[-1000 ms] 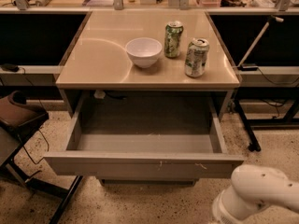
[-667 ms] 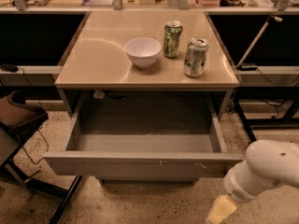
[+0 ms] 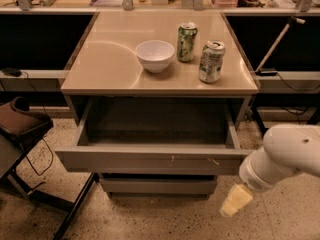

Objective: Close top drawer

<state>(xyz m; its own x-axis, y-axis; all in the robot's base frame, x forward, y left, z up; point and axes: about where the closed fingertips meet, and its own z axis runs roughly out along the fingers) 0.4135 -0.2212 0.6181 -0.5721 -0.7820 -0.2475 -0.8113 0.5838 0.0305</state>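
Note:
The top drawer (image 3: 150, 159) is a wide, shallow grey metal drawer under the table top. It stands pulled far out and looks empty inside. Its flat front panel has small whitish scratches right of centre. My white arm comes in from the lower right. My gripper (image 3: 236, 201) shows as a pale yellowish tip below the arm's end. It hangs just below the drawer front's right end, apart from it.
A white bowl (image 3: 155, 55) and two green cans (image 3: 187, 42) (image 3: 210, 61) stand on the beige table top (image 3: 105, 59). A lower drawer front (image 3: 157, 185) sits under the open one. A dark chair (image 3: 20, 124) stands at the left. The floor is speckled.
My arm has risen and moved toward the drawer front's right end. The gripper tip has come into view below it. The drawer has moved partly in.

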